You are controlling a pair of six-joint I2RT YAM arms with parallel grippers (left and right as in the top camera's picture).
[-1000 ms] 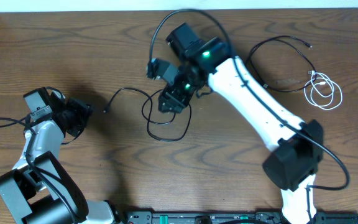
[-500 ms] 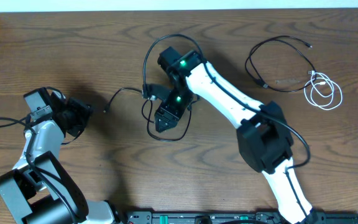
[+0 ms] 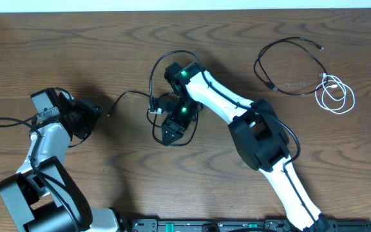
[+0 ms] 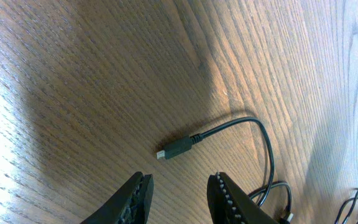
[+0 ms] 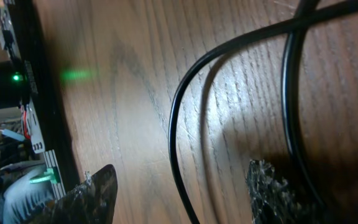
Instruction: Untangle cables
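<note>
Right wrist shows right claw (image 5: 179, 196) spread wide, straddling black cable (image 5: 173, 124).

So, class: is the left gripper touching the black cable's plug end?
Apart. The left wrist view shows bare table between the open left gripper and the black cable's plug end.

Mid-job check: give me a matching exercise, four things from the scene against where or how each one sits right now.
1. white cable
2. right black cable
3. centre black cable
4. left end effector

A. open, facing a plug end
B. small coil, far right
C. wide loop just left of the white coil
D. runs between the fingers of the right end effector

Pairs: 1-B, 2-C, 3-D, 4-A
</note>
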